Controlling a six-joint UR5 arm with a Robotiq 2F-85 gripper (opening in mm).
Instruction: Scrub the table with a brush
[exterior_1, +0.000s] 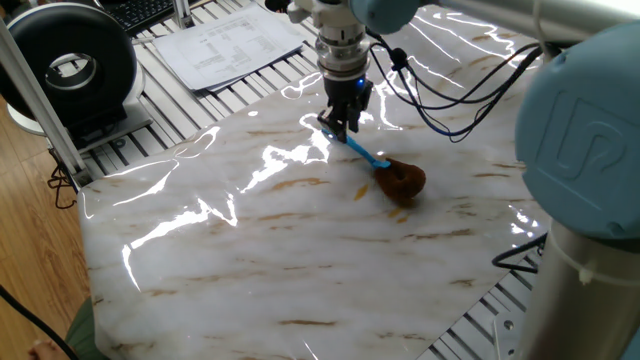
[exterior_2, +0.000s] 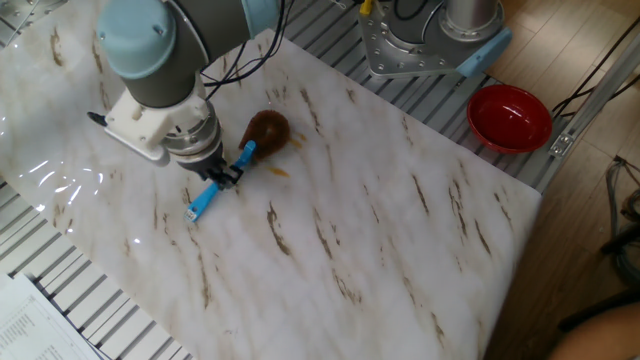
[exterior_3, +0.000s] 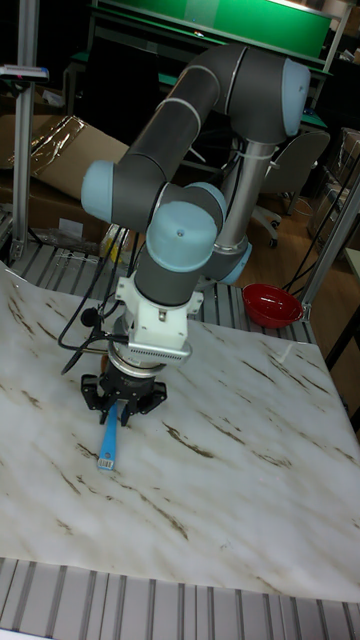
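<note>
1. Brush (exterior_1: 380, 166) with thin bright-blue plastic handle and round fuzzy brown head: lying flat on the glossy white marble-patterned table (exterior_1: 300, 262), directly under the two-finger gripper (exterior_1: 338, 128).
2. Long axis: slanted across the tabletop. Seen from the other fixed view, brown head out to one side of the fingertips, toward the arm's base, and free blue handle tip (exterior_2: 198, 207) poking out on the opposite side, toward the table's near edge.
3. Gripper (exterior_2: 218, 178) low over the handle's middle stretch, nearer the free tip than the head, with fingers straddling the blue shaft and set crosswise to it, not along it.
4. Grip: not settled by these views. Handle visible between the fingers in the tall fixed view (exterior_3: 122, 402), but impossible to tell whether pressed tight or merely bracketed with slack.
5. Head resting on the marble just beside a small orange-brown stain (exterior_1: 360, 192), well clear of the fingers.
6. Judgement for the coming move: a firm pinch on the shaft first, then strokes along the handle's line, dragging the head across the stain.
7. Farther from the hand: red bowl (exterior_2: 510, 116) off the table's far corner, well apart.
</note>
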